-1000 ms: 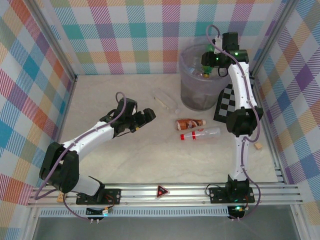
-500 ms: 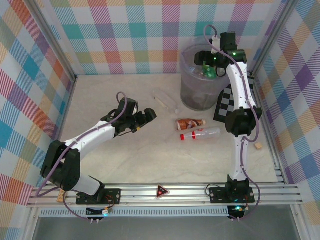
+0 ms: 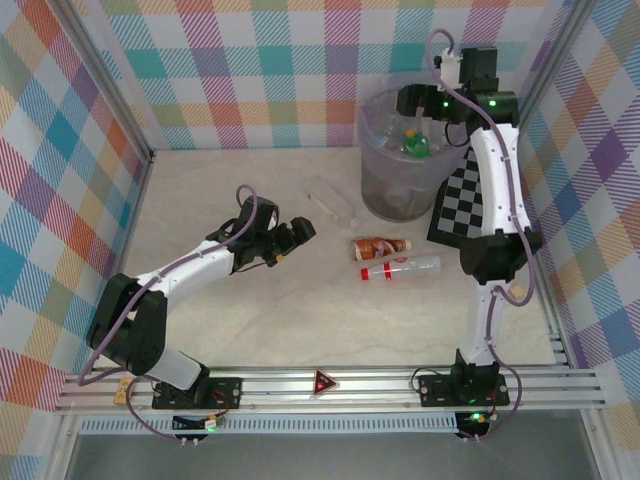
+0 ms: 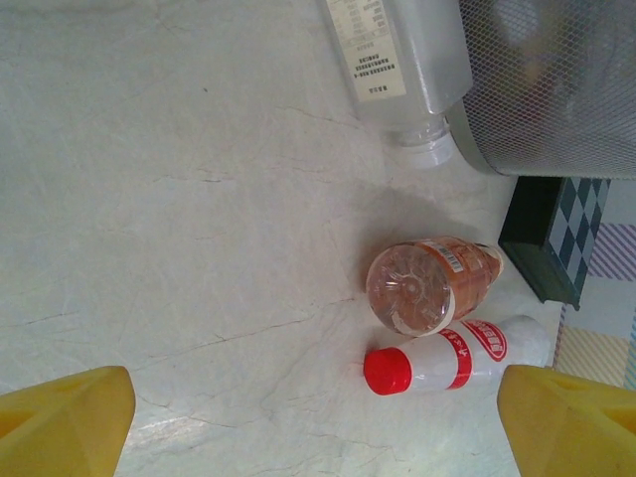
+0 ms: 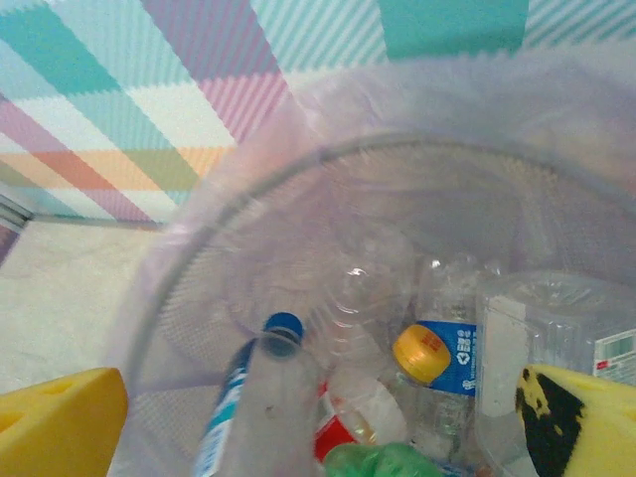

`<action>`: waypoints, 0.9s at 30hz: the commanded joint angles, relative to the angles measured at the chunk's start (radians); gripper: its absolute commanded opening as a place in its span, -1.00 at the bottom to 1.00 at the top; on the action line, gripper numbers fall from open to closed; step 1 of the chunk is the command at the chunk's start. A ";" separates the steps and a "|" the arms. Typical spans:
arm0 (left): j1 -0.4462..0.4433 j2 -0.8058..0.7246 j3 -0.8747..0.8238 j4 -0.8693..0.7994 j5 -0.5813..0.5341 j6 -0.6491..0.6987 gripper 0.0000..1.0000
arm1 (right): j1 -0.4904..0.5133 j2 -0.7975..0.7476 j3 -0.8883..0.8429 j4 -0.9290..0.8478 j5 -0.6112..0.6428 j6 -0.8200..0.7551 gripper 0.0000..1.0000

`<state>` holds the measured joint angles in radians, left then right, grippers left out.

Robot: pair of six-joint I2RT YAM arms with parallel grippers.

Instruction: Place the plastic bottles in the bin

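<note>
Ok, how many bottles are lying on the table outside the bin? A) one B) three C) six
B: a clear bottle beside the bin, a brown-labelled bottle and a red-capped bottle all lie on the table.

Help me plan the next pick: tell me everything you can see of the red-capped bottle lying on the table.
The red-capped bottle lies on its side on the pale veined table, nearer the arms than the bin, cap pointing left in the top view. It is slim, of whitish-clear plastic, with a red screw cap and a white label banded and printed in red. The brown-labelled bottle lies close along its far side; whether they touch cannot be told. Nothing grips it.
</note>
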<state>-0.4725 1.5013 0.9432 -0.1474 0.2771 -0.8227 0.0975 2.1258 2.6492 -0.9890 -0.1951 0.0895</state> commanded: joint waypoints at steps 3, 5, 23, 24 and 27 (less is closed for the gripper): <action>-0.005 0.012 0.005 0.012 0.011 0.007 0.89 | -0.005 -0.103 0.006 -0.043 -0.035 0.033 0.99; -0.007 0.011 0.004 0.011 0.008 0.008 0.89 | -0.005 -0.135 -0.006 -0.068 -0.040 0.051 0.99; -0.005 0.040 0.063 -0.032 -0.051 0.044 0.88 | 0.027 -0.810 -0.925 -0.046 0.058 0.386 0.92; -0.002 0.039 0.067 -0.042 -0.058 0.050 0.89 | 0.027 -0.831 -0.981 -0.046 0.064 0.411 0.92; 0.000 0.027 0.063 -0.048 -0.077 0.059 0.88 | 0.044 -0.880 -1.137 -0.018 0.118 0.500 0.90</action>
<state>-0.4751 1.5356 0.9878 -0.1619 0.2321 -0.7937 0.1265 1.2583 1.6123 -1.0096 -0.1326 0.4717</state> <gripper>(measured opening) 0.942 0.952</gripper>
